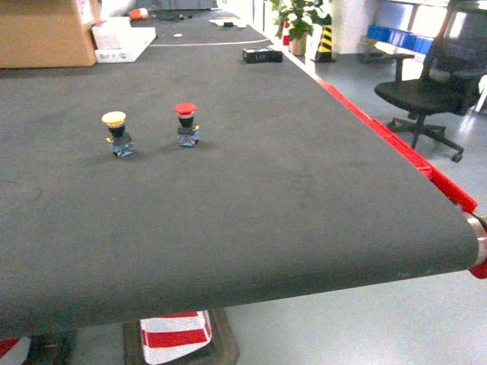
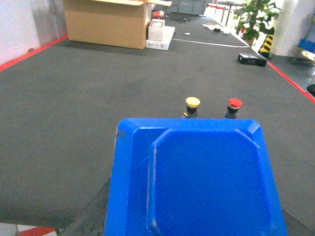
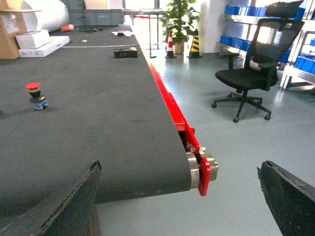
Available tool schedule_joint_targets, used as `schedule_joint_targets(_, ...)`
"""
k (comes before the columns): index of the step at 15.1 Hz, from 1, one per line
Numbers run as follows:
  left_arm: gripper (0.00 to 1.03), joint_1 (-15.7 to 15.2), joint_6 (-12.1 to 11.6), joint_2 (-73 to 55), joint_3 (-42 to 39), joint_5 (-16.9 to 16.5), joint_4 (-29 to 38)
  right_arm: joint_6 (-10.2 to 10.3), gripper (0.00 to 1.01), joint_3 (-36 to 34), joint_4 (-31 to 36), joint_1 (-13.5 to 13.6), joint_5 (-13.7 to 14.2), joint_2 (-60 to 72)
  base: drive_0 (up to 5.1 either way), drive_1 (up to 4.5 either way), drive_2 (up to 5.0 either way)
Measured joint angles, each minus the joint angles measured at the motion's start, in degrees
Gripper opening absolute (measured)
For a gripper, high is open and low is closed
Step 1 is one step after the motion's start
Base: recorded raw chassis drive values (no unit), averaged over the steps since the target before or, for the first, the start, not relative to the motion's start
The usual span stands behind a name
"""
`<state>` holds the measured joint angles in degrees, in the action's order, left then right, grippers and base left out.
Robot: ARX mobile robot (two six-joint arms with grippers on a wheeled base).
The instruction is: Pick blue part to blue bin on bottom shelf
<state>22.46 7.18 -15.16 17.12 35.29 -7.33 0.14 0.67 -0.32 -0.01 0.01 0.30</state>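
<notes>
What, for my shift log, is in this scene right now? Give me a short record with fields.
surface: dark grey conveyor belt with a red side rail
on belt: yellow-capped push button and red-capped push button, both upright, side by side, apart
left wrist view: bright-blue plastic object fills the foreground; it is gripped
right gripper: open, holding nothing
background: black office chair, brown cardboard box

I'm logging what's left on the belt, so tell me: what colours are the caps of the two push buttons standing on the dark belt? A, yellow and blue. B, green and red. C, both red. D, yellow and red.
D: in the head view the left push button has a yellow cap and the right push button a red one, both upright on the dark belt.
</notes>
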Motion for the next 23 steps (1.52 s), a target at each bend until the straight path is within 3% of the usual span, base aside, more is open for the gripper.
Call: schedule_joint_targets(23,0.43,0.0,0.0,0.0,0.0,-0.1,0.0,0.0,0.98,0.0,0.0,0.0,0.0,0.0,-1.6,-1.58,-1.6)
